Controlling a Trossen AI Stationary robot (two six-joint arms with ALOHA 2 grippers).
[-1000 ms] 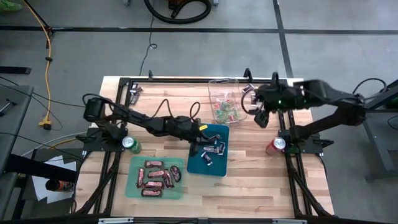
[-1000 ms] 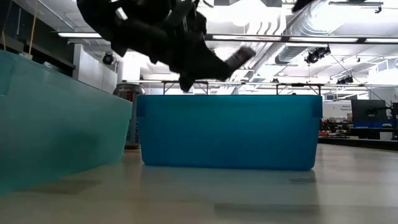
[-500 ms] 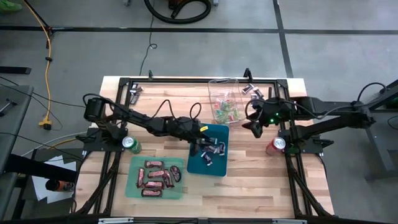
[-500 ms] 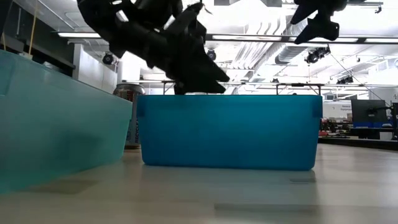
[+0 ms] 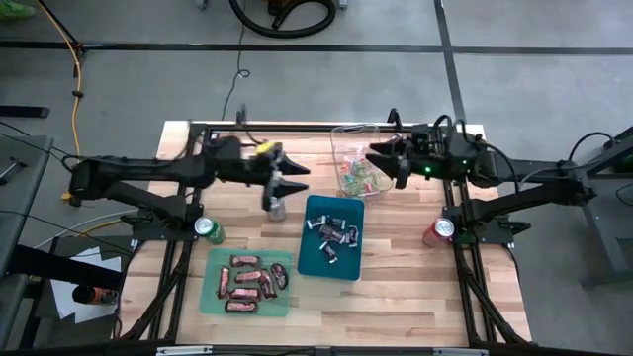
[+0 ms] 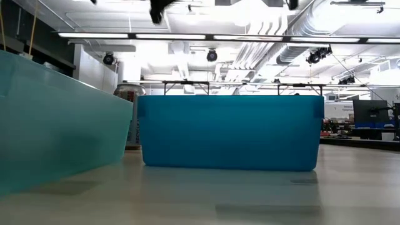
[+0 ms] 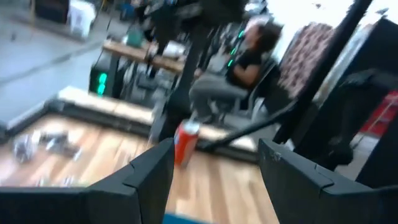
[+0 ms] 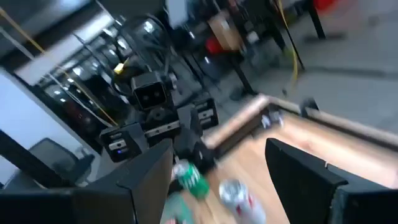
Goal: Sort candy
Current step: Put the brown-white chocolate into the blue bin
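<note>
Dark and silver wrapped candy (image 5: 334, 235) lies in the blue tray (image 5: 307, 259), which also shows in the low view (image 6: 231, 131). Red-brown bars (image 5: 247, 282) lie in the green tray (image 5: 210, 297). Bright small candy (image 5: 358, 176) fills a clear container (image 5: 341, 133) at the far side. My left gripper (image 5: 297, 176) (image 7: 214, 149) hangs open high above the table, just beyond the blue tray and a little to its left. My right gripper (image 5: 376, 160) (image 8: 217, 146) hangs open over the clear container's right side. Neither has anything between its fingers.
A green can (image 5: 206, 229) stands at the left and a red can (image 5: 438, 230) at the right. A silvery can-like thing (image 5: 275, 206) stands under the left arm. Loose dark pieces (image 5: 401, 143) (image 5: 216, 146) lie near the far edge. A person sits beyond the table (image 7: 242, 74).
My left gripper has opened over the blue tray and let go of a silver wrapped piece, then risen and gone a little left and toward the table's far side. My right gripper has gone left toward the clear container and turned to point left.
</note>
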